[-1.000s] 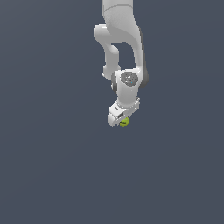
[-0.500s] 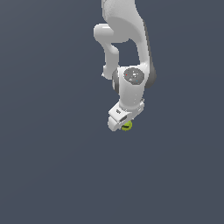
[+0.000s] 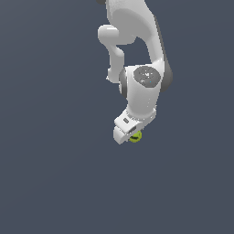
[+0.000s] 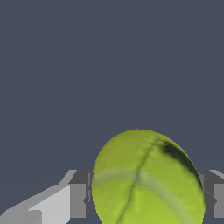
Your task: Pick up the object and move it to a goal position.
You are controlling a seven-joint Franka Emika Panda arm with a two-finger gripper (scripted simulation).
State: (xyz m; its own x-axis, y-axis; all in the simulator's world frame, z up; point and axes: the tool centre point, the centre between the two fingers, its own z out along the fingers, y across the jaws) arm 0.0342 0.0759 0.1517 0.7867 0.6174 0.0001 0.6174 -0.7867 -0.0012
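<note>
The yellow-green ball (image 3: 135,137) with a dark mark shows at the tip of the white arm in the exterior view, partly hidden by the hand. In the wrist view the ball (image 4: 146,179) fills the space between the two grey fingers (image 4: 78,199), which press on its sides. My gripper (image 3: 132,135) is shut on the ball and holds it against the plain dark grey background. The fingers themselves are hidden behind the hand in the exterior view.
The white Panda arm (image 3: 137,55) reaches down from the top of the exterior view. All around is a uniform dark grey surface (image 3: 45,173) with nothing else showing on it.
The arm has shifted slightly toward the exterior view's right and downward, carrying the ball with it. The grip on the ball is unchanged.
</note>
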